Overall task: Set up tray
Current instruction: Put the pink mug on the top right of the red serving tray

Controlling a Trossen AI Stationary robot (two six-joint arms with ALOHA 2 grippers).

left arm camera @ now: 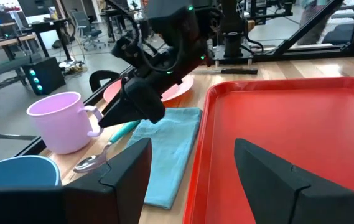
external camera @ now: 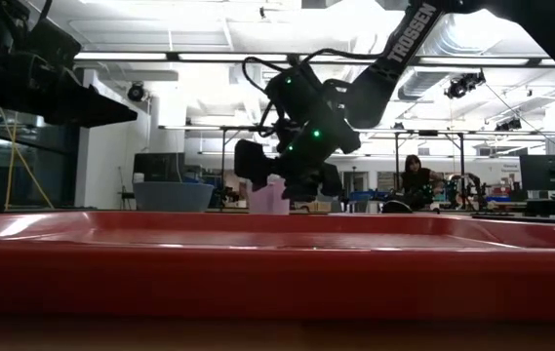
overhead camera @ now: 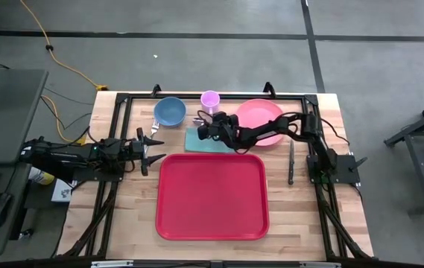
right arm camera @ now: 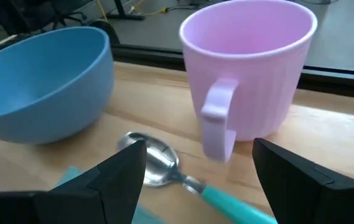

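Tray (overhead camera: 212,197) setup was under way: the right gripper (overhead camera: 203,128), jaws wide and empty, was poised before the pink mug (right arm camera: 248,68), a closing grasp judged next.

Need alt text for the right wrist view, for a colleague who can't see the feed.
The right gripper, open and empty, points at a pink mug with its handle facing the camera. A spoon with a teal handle lies on the wooden table just in front of the mug, and a blue bowl stands beside it.
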